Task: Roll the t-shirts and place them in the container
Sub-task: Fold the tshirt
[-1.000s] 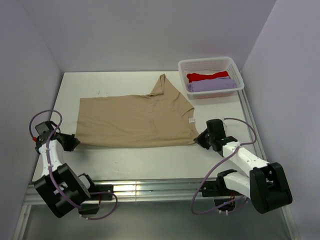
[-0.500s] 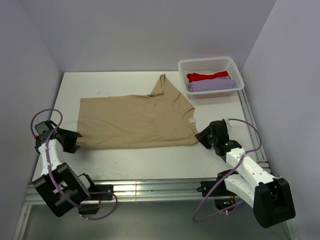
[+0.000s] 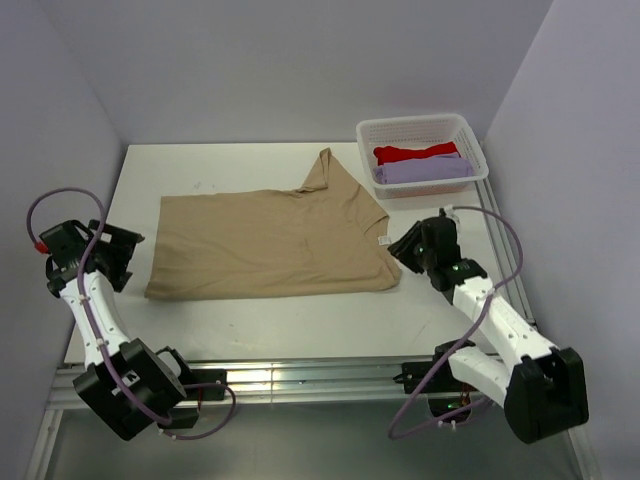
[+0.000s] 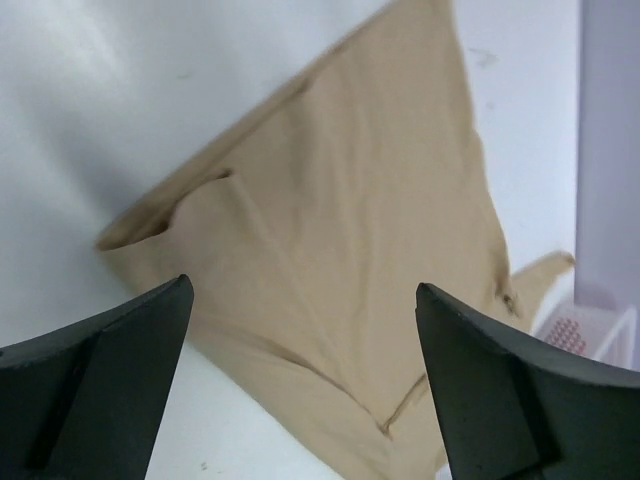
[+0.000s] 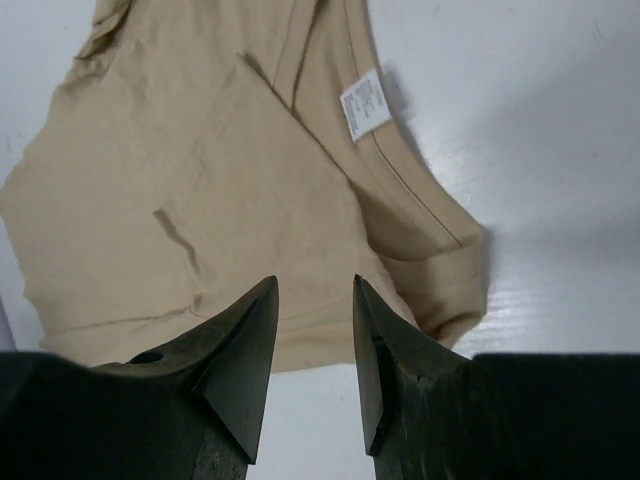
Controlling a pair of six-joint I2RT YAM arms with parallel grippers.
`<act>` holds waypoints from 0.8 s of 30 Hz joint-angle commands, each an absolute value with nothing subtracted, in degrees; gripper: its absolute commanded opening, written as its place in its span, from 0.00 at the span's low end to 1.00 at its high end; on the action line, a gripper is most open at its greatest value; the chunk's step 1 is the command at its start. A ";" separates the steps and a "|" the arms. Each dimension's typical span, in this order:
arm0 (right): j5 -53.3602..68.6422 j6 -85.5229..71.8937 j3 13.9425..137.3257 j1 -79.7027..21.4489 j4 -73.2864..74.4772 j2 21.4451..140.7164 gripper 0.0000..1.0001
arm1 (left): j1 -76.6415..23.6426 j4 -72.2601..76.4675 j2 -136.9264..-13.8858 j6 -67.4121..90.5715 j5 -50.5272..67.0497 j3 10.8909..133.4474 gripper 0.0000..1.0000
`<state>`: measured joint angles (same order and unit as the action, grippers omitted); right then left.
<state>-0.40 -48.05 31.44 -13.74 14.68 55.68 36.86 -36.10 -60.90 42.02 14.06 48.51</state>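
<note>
Tan-beige cotton, a short-sleeved t-shirt (image 3: 270,245) folded lengthwise, is spread flat on the white table (image 3: 300,320) between the two sets of jaws. The left gripper (image 3: 125,258) is raised, its jaws spread wide with nothing between them; the shirt's hem corner lies ahead of and below them, slightly rumpled. The right gripper (image 3: 403,250) is raised, its jaws parted by a narrow gap and gripping nothing; the shirt's neck end, marked by a small white label (image 5: 365,103), lies just beyond their tips. Well beyond the right jaws, a white plastic lattice basket (image 3: 415,122) holds a red tee (image 3: 415,153) and a lavender tee (image 3: 425,170).

Rolling does not appear to be begun. Several risks can be judged from here. Only the upper layer could be pinched at either corner, so the fold would be pulled open. The right jaws' narrow gap could ride over the stacked edge. If the two ends are turned unevenly, a skewed, cone-shaped roll would result.
</note>
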 commanded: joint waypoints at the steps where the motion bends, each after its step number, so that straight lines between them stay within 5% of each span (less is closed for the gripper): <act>1: 1.77 -40.26 41.01 -15.02 13.52 61.59 0.43 | 35.70 -27.87 -62.13 38.41 25.31 51.23 0.99; 16: -9.39 -25.05 72.66 -25.75 23.55 97.52 0.40 | -1.02 -16.62 -80.06 41.31 12.13 59.76 0.90; 24: -9.85 -24.26 81.55 -26.02 26.36 108.97 0.41 | -12.74 -14.77 -95.00 40.69 9.14 66.61 0.90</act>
